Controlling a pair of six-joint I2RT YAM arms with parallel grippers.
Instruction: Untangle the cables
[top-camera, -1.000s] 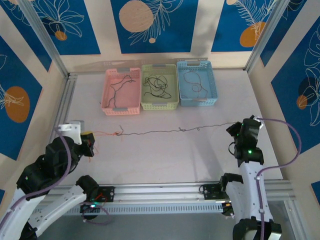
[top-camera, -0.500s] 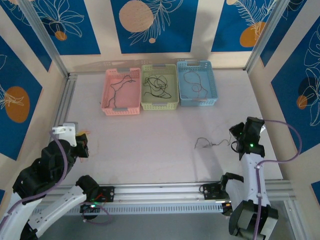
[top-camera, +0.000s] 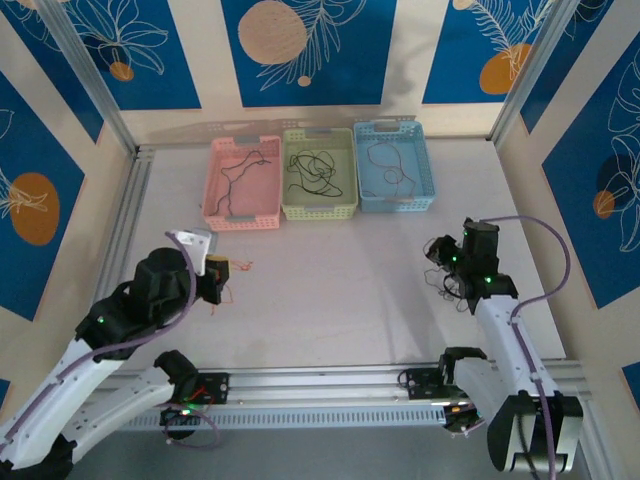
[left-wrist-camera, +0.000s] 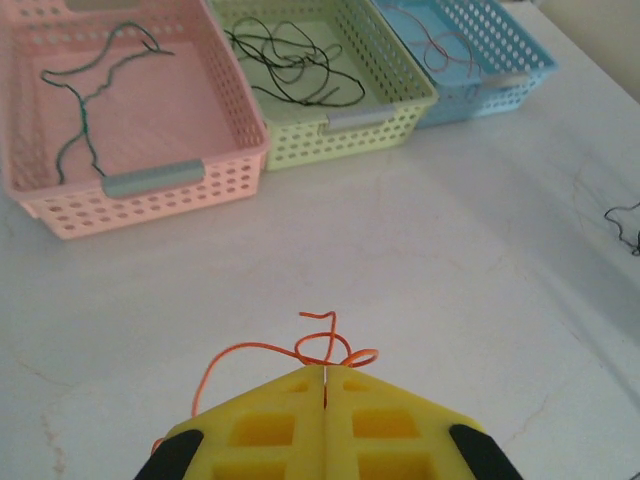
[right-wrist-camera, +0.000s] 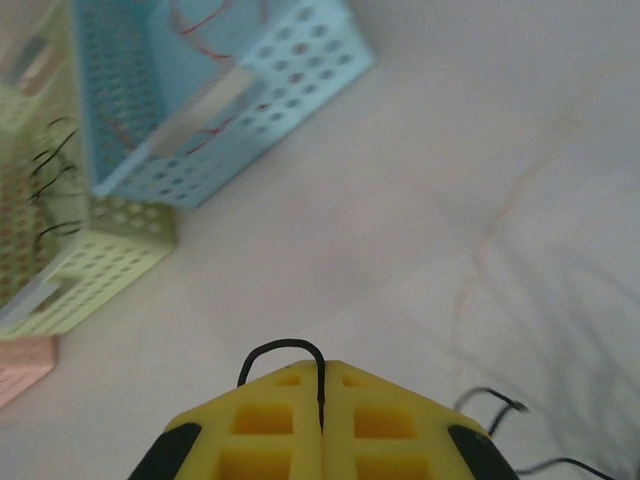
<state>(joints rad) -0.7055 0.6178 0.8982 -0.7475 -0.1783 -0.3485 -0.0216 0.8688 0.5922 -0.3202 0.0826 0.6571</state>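
Left wrist view: pinching the orange cable (left-wrist-camera: 322, 345) in the left gripper (left-wrist-camera: 324, 376), jaws pressed together on one small curl of it, well above the counter (left-wrist-camera: 450, 260), on the near side of the green basket (left-wrist-camera: 340, 137) and off to its left. Right wrist view: pinching the black cable (right-wrist-camera: 285, 347) in the right gripper (right-wrist-camera: 321, 386) the same way, jaws together on a short loop, near side of the green basket and off to its right, loose strands trailing on the counter just beside. Risking a slip from here, judging by how little of each thin wire is being clamped, so any pull or swing may be freeing it. Risking re-knotting too, if dragging the black tail across the orange one, or snagging a curl in a perforated basket wall while lowering. Counting two grippers, three baskets, with the pink basket (left-wrist-camera: 150, 196) left of the green basket and the blue basket (left-wrist-camera: 480, 90) right of it, and five cables as far as can be told: two held, a dark cable (left-wrist-camera: 85, 110) in the pink, a red cable (left-wrist-camera: 440, 45) in the blue, black coils (left-wrist-camera: 290, 72) in the green basket itself, possibly more than one strand.
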